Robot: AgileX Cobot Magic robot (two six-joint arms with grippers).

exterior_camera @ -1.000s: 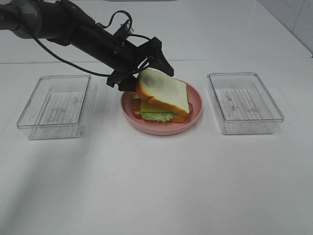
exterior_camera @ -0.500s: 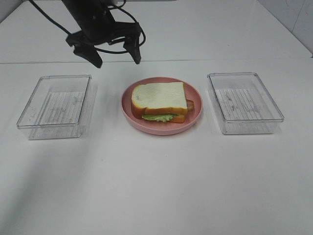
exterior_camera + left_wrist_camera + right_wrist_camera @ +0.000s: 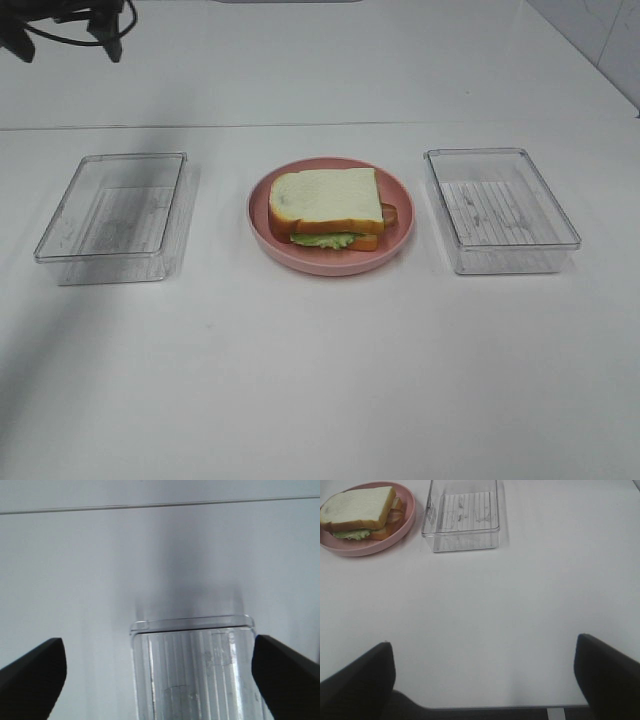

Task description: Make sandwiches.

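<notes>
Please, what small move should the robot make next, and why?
Probably none beyond parking both arms: the sandwich sits assembled on the pink plate, top bread slice flat. Both clear trays look empty, and the left gripper is open and clear of the plate.

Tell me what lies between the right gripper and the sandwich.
Nothing visible. From the right gripper, bare white table runs up to the sandwich on its plate; the clear tray sits beside it, off that line.

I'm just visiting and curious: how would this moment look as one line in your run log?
sandwich: assembled on pink plate | left gripper: open, empty, above left tray | right gripper: open, empty | right tray: empty
</notes>
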